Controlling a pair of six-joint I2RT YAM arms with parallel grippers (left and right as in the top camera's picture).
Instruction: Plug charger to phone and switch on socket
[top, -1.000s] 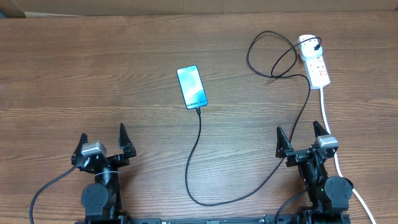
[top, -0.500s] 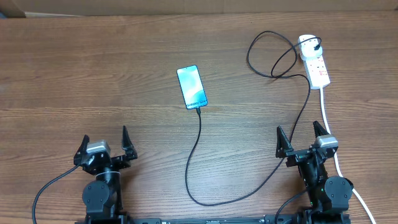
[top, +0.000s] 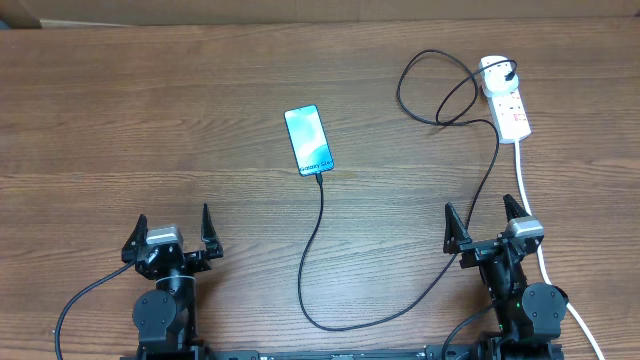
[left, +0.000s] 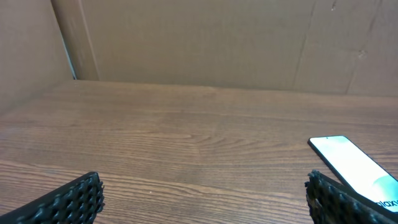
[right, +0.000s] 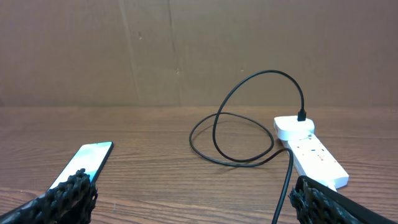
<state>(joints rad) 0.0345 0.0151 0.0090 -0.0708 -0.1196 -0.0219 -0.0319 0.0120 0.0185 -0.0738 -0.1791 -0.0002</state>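
I see the phone (top: 309, 140), slim with a bright cyan screen, lying mid-worktop (top: 150, 100). The thin black charger (top: 318, 240) loops from its near end to the white socket (top: 506, 98) by the far right corner. Left gripper (top: 173, 220) and right gripper (top: 480, 208) stand spread wide, empty, at the near edge.

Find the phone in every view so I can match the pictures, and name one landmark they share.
Overhead: the phone lies just above centre, screen up, with the charger meeting its near end.
Left wrist: the phone is at the lower right, near the frame's edge.
Right wrist: the phone is at the lower left.
Shared landmark: the cardboard wall at the table's far edge.
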